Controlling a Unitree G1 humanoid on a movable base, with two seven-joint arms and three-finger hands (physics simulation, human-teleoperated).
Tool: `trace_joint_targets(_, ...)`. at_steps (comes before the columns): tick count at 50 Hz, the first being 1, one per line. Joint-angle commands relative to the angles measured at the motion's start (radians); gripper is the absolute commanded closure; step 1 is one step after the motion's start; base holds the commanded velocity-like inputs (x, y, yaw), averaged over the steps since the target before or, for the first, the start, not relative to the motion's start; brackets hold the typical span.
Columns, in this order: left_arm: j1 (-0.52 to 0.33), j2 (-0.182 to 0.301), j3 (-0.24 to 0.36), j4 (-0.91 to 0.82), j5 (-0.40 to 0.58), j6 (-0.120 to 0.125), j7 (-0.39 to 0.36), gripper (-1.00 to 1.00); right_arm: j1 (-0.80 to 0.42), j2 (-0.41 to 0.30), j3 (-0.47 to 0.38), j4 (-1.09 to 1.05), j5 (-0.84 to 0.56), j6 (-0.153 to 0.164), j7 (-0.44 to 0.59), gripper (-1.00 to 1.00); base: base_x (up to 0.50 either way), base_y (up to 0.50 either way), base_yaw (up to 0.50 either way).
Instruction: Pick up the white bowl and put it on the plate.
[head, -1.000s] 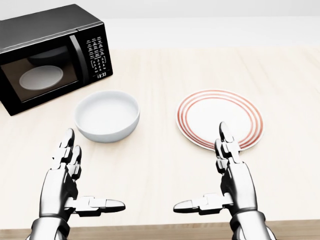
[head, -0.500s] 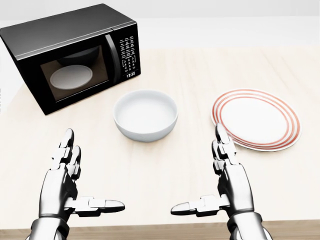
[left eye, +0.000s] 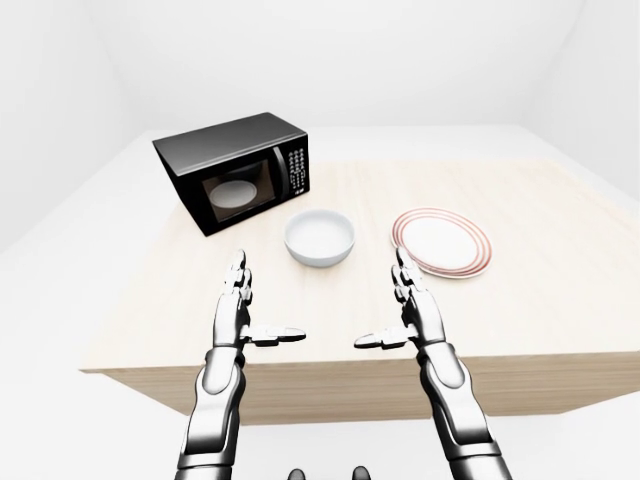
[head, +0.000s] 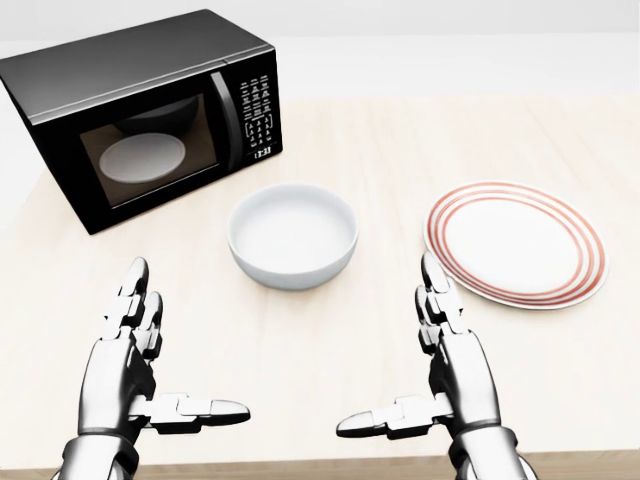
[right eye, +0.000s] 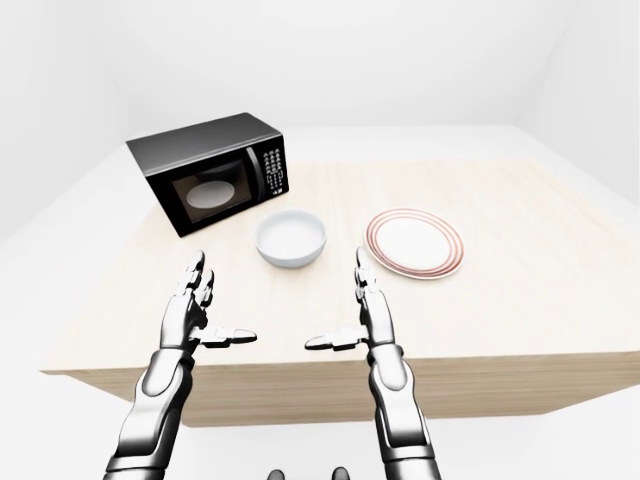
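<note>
Head view: the white bowl (head: 293, 236) is seen upright on the table (head: 400, 140), between the microwave (head: 140, 115) and the striped plate (head: 517, 243), touching neither. Both the left hand (head: 135, 375) and right hand (head: 440, 375) are held spread and empty, short of it. Left-eye view: the bowl looks rigid, smooth and probably slippery, so a grip across the rim is judged best.

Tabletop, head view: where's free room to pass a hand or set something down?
Bare wood lies between the white bowl and the plate, and along the table edge above both. The strip between both open hands, left hand and right hand, is clear too. Tightest gap: bowl to microwave.
</note>
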Motion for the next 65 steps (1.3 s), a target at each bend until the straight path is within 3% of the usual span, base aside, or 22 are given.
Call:
trace_joint_targets(1, -0.001, 0.0, 0.0, 0.0, 0.0, 0.0, 0.0, -1.0, -0.001, 0.0, 0.0, -0.001, 0.0, -0.003, 0.004, -1.0, 0.2, 0.0, 0.0)
trace_joint_targets(42, -0.001, 0.0, 0.0, 0.0, 0.0, 0.0, 0.0, -1.0, 0.003, 0.002, 0.008, 0.009, -0.014, -0.017, 0.001, -1.0, 0.22, 0.0, 0.0)
trace_joint_targets(47, -0.001, 0.0, 0.0, 0.0, 0.0, 0.0, 0.0, -1.0, 0.006, -0.019, 0.033, -0.065, -0.159, -0.006, -0.012, -1.0, 0.0, 0.0, 0.0)
trace_joint_targets(52, -0.001, 0.0, 0.0, 0.0, 0.0, 0.0, 0.0, -1.0, -0.009, -0.03, 0.028, -0.118, -0.261, 0.029, -0.006, -1.0, 0.0, 0.0, 0.0)
trace_joint_targets(55, -0.001, 0.0, 0.0, 0.0, 0.0, 0.0, 0.0, -1.0, -0.023, -0.059, 0.038, -0.13, -0.441, 0.02, -0.03, -1.0, 0.0, 0.0, 0.0)
trace_joint_targets(60, -0.001, 0.0, 0.0, 0.0, 0.0, 0.0, 0.0, -1.0, -0.061, -0.085, 0.036, -0.193, -0.706, 0.029, -0.007, -1.0, 0.0, 0.0, 0.0)
trace_joint_targets(65, -0.001, 0.0, 0.0, 0.0, 0.0, 0.001, 0.0, -1.0, -0.106, -0.088, 0.022, -0.203, -0.831, 0.022, 0.038, -1.0, 0.0, 0.0, 0.0)
